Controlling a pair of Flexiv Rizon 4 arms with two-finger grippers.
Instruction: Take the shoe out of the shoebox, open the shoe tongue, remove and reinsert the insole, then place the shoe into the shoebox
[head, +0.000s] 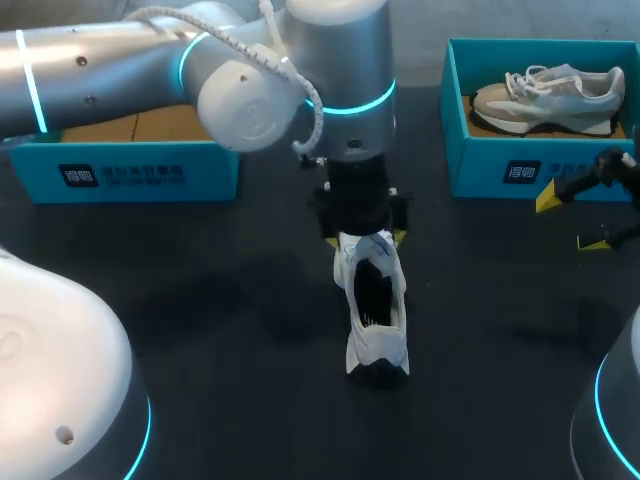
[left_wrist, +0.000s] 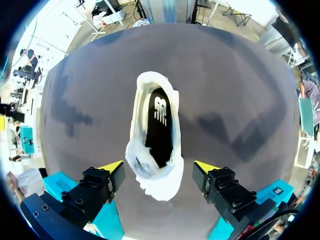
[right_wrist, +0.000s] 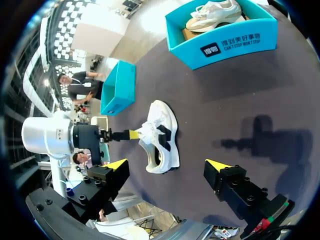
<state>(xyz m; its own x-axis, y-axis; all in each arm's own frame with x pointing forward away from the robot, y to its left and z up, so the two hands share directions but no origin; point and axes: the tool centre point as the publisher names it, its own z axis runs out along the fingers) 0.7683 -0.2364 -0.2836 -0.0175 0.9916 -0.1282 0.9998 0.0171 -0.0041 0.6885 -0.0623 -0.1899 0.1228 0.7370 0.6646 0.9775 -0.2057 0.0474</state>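
A dark table (head: 230, 340) carries a white shoe (head: 375, 310) standing on its sole at the middle, well apart from the left box (head: 130, 170) and the right box (head: 500, 170), its black insole (left_wrist: 159, 125) showing inside. The left gripper (left_wrist: 159, 167) hangs over the shoe's laced front, fingers spread to either side without gripping it. The right gripper (head: 572, 222) hovers wide open and empty near the right box, which holds a grey shoe (head: 545, 100).
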